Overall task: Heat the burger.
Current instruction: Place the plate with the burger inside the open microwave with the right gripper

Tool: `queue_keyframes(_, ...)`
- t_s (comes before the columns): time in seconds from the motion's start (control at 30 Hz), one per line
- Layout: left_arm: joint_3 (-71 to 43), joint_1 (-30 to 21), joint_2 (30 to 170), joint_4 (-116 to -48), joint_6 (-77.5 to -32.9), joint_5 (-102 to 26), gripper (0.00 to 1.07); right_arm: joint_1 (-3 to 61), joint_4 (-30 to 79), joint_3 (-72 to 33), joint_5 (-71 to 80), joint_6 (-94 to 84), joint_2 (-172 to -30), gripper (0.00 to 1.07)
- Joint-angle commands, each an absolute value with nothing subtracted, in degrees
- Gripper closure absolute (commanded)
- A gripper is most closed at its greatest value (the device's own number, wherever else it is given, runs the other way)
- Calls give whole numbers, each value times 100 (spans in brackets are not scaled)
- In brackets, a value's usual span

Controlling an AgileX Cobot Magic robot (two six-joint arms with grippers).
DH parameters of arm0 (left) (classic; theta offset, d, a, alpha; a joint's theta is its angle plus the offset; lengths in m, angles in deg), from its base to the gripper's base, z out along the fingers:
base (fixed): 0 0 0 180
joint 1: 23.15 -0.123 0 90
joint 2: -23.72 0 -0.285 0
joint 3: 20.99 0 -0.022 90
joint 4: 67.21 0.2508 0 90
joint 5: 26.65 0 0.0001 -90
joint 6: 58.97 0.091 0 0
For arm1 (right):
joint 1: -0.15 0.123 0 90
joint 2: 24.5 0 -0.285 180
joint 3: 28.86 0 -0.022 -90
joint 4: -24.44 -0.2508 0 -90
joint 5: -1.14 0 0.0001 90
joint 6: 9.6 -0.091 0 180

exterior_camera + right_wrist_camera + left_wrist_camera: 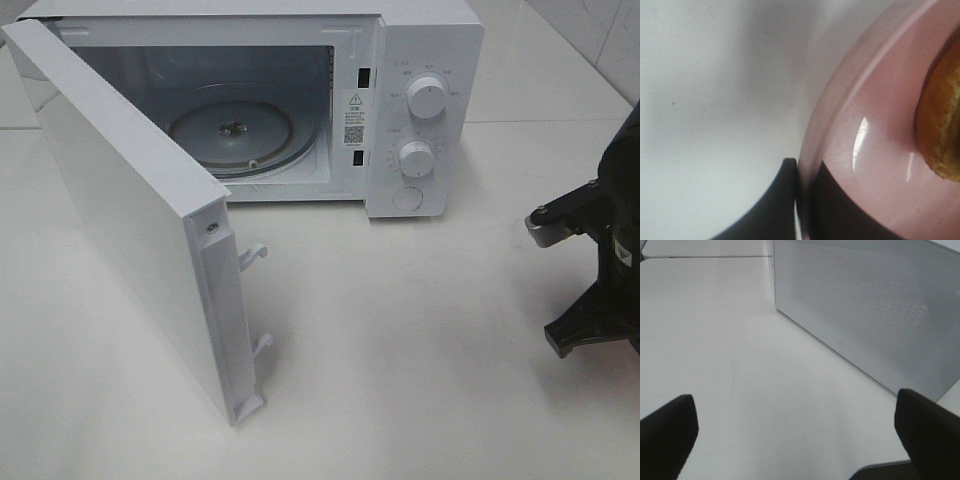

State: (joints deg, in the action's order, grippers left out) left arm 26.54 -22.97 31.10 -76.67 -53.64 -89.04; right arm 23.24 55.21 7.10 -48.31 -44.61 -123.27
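Observation:
In the right wrist view, my right gripper is shut on the rim of a round pink plate. One dark finger is under the rim and the other lies on the plate's top. A golden-brown edge of the burger sits on that plate; the rest of it is cut off. In the exterior high view only the right arm shows, at the right edge, with a sliver of the pink plate below the gripper, and the burger is out of frame. My left gripper hangs open over the bare table, empty, near the microwave door.
The white microwave stands at the back with its door swung wide out to the left. Its glass turntable holds nothing. Two knobs are on its right panel. White tabletop lies in front.

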Motion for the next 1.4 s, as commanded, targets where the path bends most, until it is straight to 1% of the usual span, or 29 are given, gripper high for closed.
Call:
queue_keyframes(0.03,2666,-2269,3036,-7712,-5370,-8813,7,2438,5750,796,-5129,-4518,-12138,107)
queue_keyframes(0.2,2666,-2269,3036,-7712,-5370,-8813,7,2679,5750,951,-5226,-4518,-11886,107)
queue_keyframes(0.23,2666,-2269,3036,-7712,-5370,-8813,7,2816,5750,997,-5272,-4501,-11812,107)
queue_keyframes(0.47,2666,-2269,3036,-7712,-5370,-8813,7,3206,5727,1163,-5363,-4495,-11531,107)
queue_keyframes(0.5,2666,-2269,3036,-7712,-5370,-8813,7,3361,5727,1197,-5426,-4495,-11434,107)
queue_keyframes(0.53,2666,-2269,3036,-7712,-5370,-8813,7,3361,5727,1197,-5426,-4495,-11434,107)
queue_keyframes(0.67,2666,-2269,3036,-7712,-5370,-8813,7,3739,5727,1255,-5575,-4472,-11227,107)
queue_keyframes(0.7,2666,-2269,3036,-7712,-5370,-8813,7,3739,5727,1255,-5575,-4472,-11227,107)
queue_keyframes(0.77,2666,-2269,3036,-7712,-5370,-8813,7,3997,5727,1255,-5673,-4426,-11159,107)
queue_keyframes(0.8,2666,-2269,3036,-7712,-5370,-8813,7,3997,5727,1255,-5673,-4426,-11159,107)
queue_keyframes(0.87,2666,-2269,3036,-7712,-5370,-8813,7,4346,5716,1255,-5730,-4357,-11153,107)
queue_keyframes(0.97,2666,-2269,3036,-7712,-5370,-8813,7,4455,5716,1255,-5730,-4346,-11153,107)
queue_keyframes(1.03,2666,-2269,3036,-7712,-5370,-8813,7,4747,5716,1255,-5730,-4323,-11141,107)
queue_keyframes(1.07,2666,-2269,3036,-7712,-5370,-8813,7,4747,5716,1255,-5730,-4323,-11141,107)
queue_keyframes(1.1,2666,-2269,3036,-7712,-5370,-8813,7,4965,5716,1255,-5736,-4300,-11141,107)
queue_keyframes(1.13,2666,-2269,3036,-7712,-5370,-8813,7,4965,5716,1255,-5736,-4300,-11141,107)
queue_keyframes(1.2,2666,-2269,3036,-7712,-5370,-8813,7,5257,5716,1255,-5747,-4254,-11141,107)
queue_keyframes(1.23,2666,-2269,3036,-7712,-5370,-8813,7,5257,5716,1255,-5747,-4254,-11141,107)
queue_keyframes(1.3,2666,-2269,3036,-7712,-5370,-8813,7,5538,5722,1255,-5770,-4208,-11141,107)
queue_keyframes(1.33,2666,-2269,3036,-7712,-5370,-8813,7,5538,5722,1255,-5770,-4208,-11141,107)
queue_keyframes(1.4,2666,-2269,3036,-7712,-5370,-8813,7,5876,5733,1255,-5828,-4117,-11141,107)
